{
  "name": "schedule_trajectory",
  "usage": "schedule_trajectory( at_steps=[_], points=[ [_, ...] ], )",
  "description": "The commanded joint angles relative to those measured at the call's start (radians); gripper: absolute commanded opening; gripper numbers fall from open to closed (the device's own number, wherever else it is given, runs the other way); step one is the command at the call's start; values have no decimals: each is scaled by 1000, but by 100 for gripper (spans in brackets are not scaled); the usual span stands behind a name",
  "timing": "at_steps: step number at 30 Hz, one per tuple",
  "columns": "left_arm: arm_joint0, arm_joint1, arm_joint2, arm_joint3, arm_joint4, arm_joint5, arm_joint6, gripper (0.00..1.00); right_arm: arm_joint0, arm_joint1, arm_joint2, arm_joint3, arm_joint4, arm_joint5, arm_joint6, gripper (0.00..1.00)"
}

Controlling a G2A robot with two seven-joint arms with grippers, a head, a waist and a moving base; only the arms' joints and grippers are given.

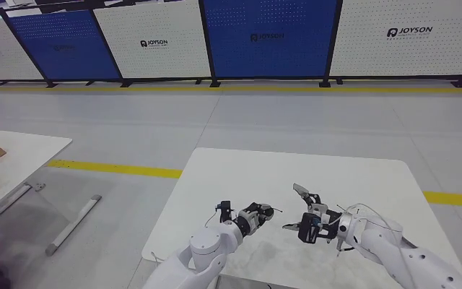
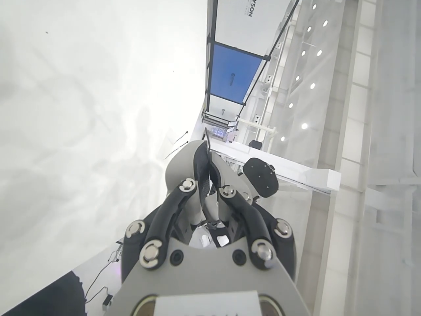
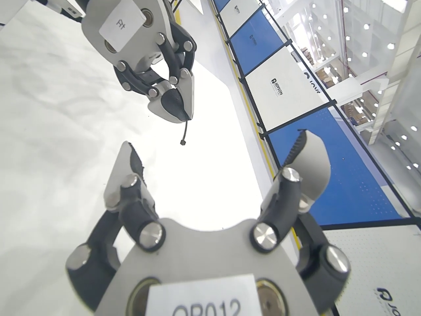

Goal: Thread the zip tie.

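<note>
A thin black zip tie (image 3: 185,133) sticks out a short way from the fingertips of my left gripper (image 3: 184,116), with its small square head hanging free at the end. The left gripper (image 2: 206,152) is shut on the tie (image 2: 207,138), and most of the strap is hidden between the pads. My right gripper (image 3: 217,149) stands wide open facing it, a small gap away, with nothing between its fingers (image 3: 131,159). In the top view both grippers hover over the white table's near part: the left gripper (image 1: 266,211) and the right gripper (image 1: 296,209), tips pointing at each other.
The white table (image 1: 289,166) stretches away beyond the grippers, its near-left edge (image 1: 162,238) close to the left arm. A second white table (image 1: 29,152) stands at the far left, a grey bar (image 1: 72,224) lies on the floor, and blue and white panels (image 1: 267,36) line the back.
</note>
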Motion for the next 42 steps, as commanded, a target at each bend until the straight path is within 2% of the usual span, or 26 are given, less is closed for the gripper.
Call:
schedule_trajectory(
  at_steps=[1,4,8,12,16,18,20,32,36,38,42],
  points=[
    [0,0,0,0,0,0,0,0,0,0,0,0,0,0,0,100],
    [0,0,0,1,2,-3,2,0,0,0,0,0,0,0,0,100],
    [2,-4,7,19,60,-59,48,0,-11,-2,7,-3,10,-3,11,100],
    [8,-6,13,25,111,-104,69,0,-28,2,20,6,55,-8,-9,100],
    [22,0,14,16,167,-111,19,0,-35,18,5,37,173,-8,-31,100],
    [36,2,11,9,188,-119,6,0,-28,26,-9,47,288,-8,-6,100],
    [43,3,8,2,192,-118,-6,0,-11,35,-52,36,334,-8,-1,100],
    [45,3,8,0,191,-116,-15,0,-7,36,-60,35,341,-8,1,100],
    [45,3,8,0,191,-116,-15,0,-30,42,-53,15,352,-8,-26,100],
    [45,3,8,0,191,-116,-15,0,-29,50,-69,12,375,-8,-39,100],
    [45,3,8,0,191,-116,-15,0,22,76,-165,-6,517,-8,-35,100]
  ],
)
